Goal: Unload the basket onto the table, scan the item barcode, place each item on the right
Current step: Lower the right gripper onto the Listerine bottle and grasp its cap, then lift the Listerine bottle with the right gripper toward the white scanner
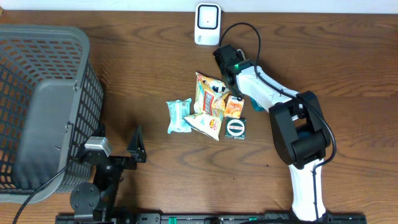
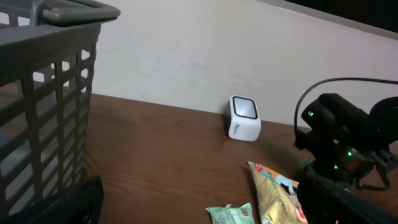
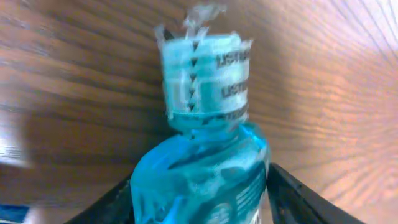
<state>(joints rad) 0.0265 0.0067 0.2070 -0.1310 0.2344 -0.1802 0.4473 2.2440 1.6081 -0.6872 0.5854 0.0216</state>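
Note:
A blue mouthwash bottle [image 3: 199, 180] with a sealed cap [image 3: 205, 74] lies on the wood and fills the right wrist view. My right gripper [image 3: 199, 202] has a finger pressed against each side of it. From overhead, the right gripper [image 1: 232, 86] reaches down into the pile of items, and the bottle is mostly hidden under the arm. The white scanner [image 1: 207, 23] [image 2: 244, 118] stands at the table's far edge. My left gripper [image 1: 137, 146] [image 2: 199, 218] rests open near the front left, holding nothing.
A grey basket [image 1: 37, 106] [image 2: 50, 93] fills the left side. The pile holds a yellow snack bag [image 1: 209, 102] [image 2: 277, 193], a green packet [image 1: 179, 116] [image 2: 233, 214], an orange packet [image 1: 234, 107] and a square dark green packet with a round white label [image 1: 236, 127].

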